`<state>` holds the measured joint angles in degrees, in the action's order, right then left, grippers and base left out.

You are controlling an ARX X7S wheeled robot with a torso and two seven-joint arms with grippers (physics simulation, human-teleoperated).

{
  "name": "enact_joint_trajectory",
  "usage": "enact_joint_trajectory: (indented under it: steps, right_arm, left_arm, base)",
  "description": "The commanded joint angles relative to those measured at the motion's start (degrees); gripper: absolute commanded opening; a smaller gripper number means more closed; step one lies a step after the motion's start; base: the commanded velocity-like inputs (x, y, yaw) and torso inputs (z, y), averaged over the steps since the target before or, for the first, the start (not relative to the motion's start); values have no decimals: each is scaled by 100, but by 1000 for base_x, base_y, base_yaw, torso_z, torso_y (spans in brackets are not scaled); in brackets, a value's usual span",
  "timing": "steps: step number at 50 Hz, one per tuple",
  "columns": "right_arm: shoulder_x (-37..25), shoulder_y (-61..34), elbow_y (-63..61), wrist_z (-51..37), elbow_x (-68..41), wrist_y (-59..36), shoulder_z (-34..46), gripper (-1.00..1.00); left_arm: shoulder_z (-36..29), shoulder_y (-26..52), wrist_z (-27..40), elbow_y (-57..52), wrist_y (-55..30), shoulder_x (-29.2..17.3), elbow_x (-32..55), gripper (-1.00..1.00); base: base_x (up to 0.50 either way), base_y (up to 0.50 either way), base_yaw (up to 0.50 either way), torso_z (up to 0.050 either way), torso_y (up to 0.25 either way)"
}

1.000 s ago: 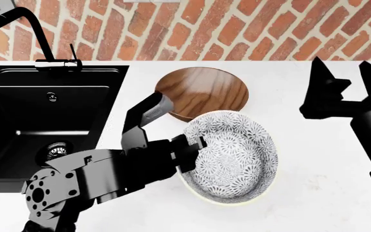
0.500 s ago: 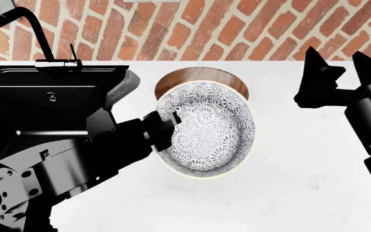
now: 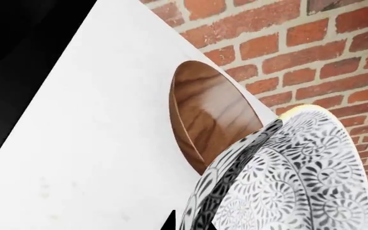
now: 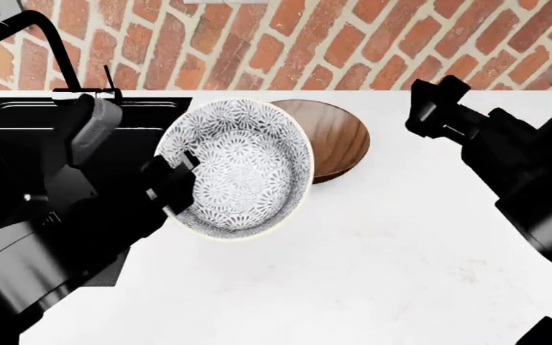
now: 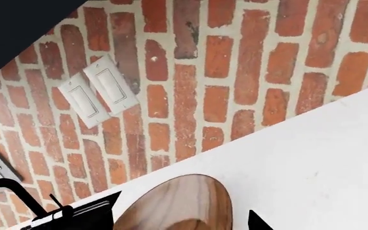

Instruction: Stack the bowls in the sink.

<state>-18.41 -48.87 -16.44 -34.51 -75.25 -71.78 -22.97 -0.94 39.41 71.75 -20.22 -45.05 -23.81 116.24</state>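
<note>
We take the white counter [image 4: 401, 273] first, with the matte black sink [image 4: 26, 151] set into it on our left and its tall black faucet [image 4: 37, 43] rising against the brick wall [image 4: 353, 43]; the basin looks to hold no bowl yet. The brown wood-grain bowl [image 4: 338, 140] rests on the counter near the wall, just beside the sink's edge; the white floral bowl [image 4: 238, 169] hangs tilted in front of it, over the counter at the basin's rim, clamped at its rim by our left gripper [image 4: 175, 183]. Our right gripper [image 4: 434, 108] hovers over the counter to the right of the wooden bowl, well apart from it; we cannot tell how its jaws stand.

To do this carry well, we judge we should level the floral bowl, keep it above the sink's rim while crossing, and lower it to the basin floor clear of the faucet; since it is the smaller one, it may want to nest inside the wooden bowl, so we should leave room for that.
</note>
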Motion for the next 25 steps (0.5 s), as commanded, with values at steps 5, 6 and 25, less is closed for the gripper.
enact_joint_trajectory:
  steps: [5,6,25]
  right_arm:
    - [385,-311,750,-454,-376,-103,39,100]
    - [405,-325,806,-432,-337,-66,59,100]
    - [664,-533,1818,-353,34,413,194,100]
  left_arm:
    - [283,-198,92,-191,272,-155,-21,-100]
    - [298,-202,101,-217,281,-167,-4,-100]
    - [422,-327,83,-302,399,-286,-8,-100]
  base:
    - [0,0,0,0,0]
    - [0,0,0,0,0]
    - [0,0,0,0,1]
